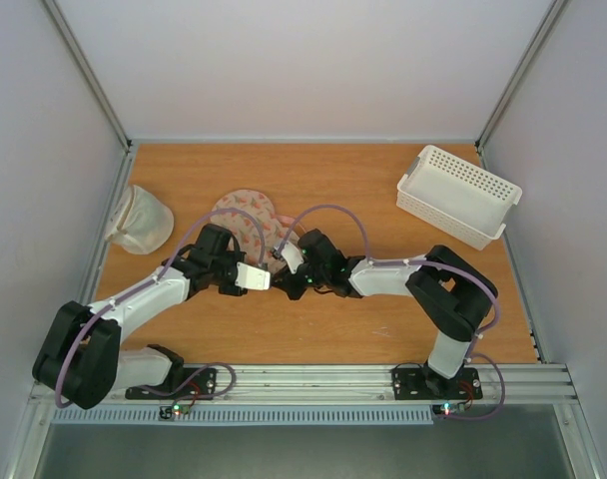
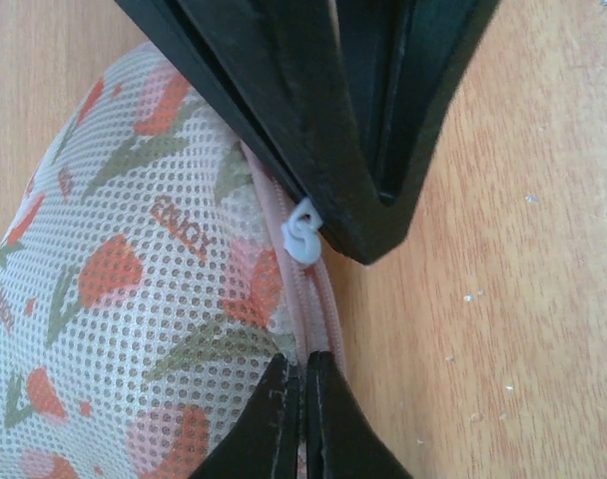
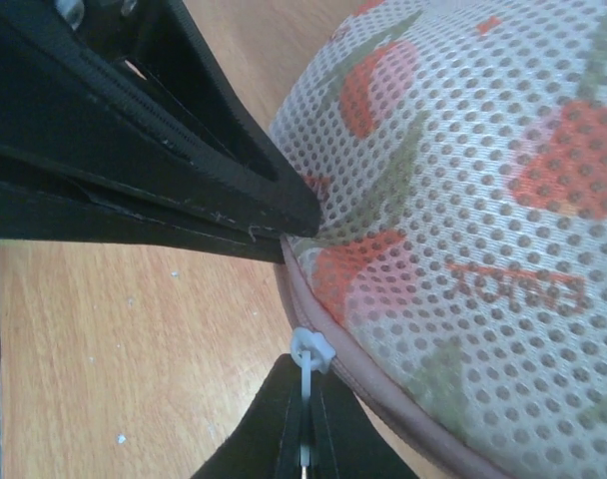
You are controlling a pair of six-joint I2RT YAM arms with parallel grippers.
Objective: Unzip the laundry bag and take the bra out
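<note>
The laundry bag (image 1: 246,213), cream mesh with pink-red prints, lies at mid-left of the table, its near end under both grippers. My left gripper (image 2: 303,361) is shut on the bag's pink zipper edge (image 2: 318,309); it also shows in the top view (image 1: 269,275). My right gripper (image 3: 305,365) is shut on the white zipper pull (image 3: 310,350) at the bag's rim (image 3: 383,384); it also shows in the top view (image 1: 282,257). The pull shows in the left wrist view (image 2: 303,236) under the right fingers (image 2: 363,150). The bra is hidden.
A white perforated plastic basket (image 1: 461,195) stands at the back right. An off-white mesh sack (image 1: 140,220) lies at the left edge. The left gripper's black fingers (image 3: 164,170) fill the upper left of the right wrist view, close to the pull.
</note>
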